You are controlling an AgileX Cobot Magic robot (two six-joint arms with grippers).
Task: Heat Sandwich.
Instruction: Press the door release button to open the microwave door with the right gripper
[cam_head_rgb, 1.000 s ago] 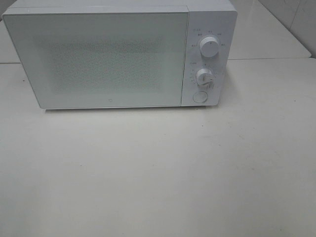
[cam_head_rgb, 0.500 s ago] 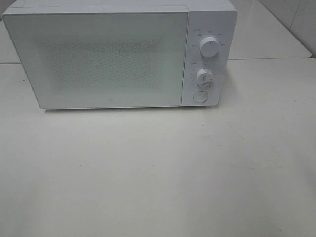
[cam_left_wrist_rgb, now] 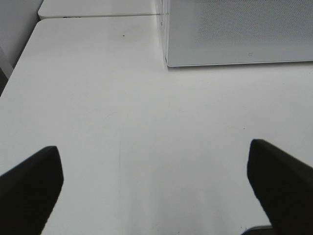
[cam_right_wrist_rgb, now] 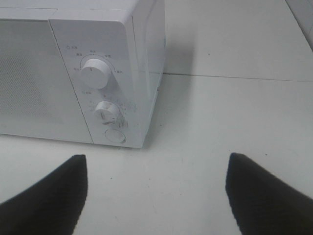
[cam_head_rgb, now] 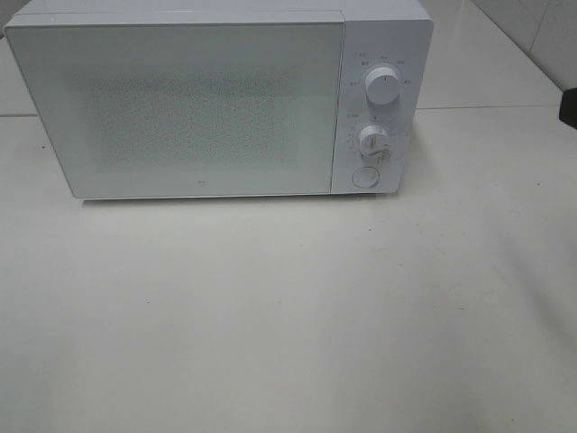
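The sandwich is out of view in every frame. A white microwave (cam_head_rgb: pixel 180 108) stands at the back of the table with its door shut; it also shows as the microwave (cam_left_wrist_rgb: pixel 234 34) and the microwave (cam_right_wrist_rgb: pixel 122 58) in the wrist views. My left gripper (cam_left_wrist_rgb: pixel 156 191) is open over bare table in front of the microwave's left corner, holding nothing. My right gripper (cam_right_wrist_rgb: pixel 156 196) is open and empty, facing the control panel from the right front. A dark bit of the right arm (cam_head_rgb: pixel 570 105) shows at the right edge.
The control panel carries an upper knob (cam_head_rgb: pixel 382 87), a lower knob (cam_head_rgb: pixel 372 140) and a round button (cam_head_rgb: pixel 364 177). The white table (cam_head_rgb: pixel 288 316) stretches in front of the microwave. A second table surface (cam_head_rgb: pixel 487 63) lies behind on the right.
A dark part of the right arm has come into the exterior view at its right edge. The microwave has not moved.
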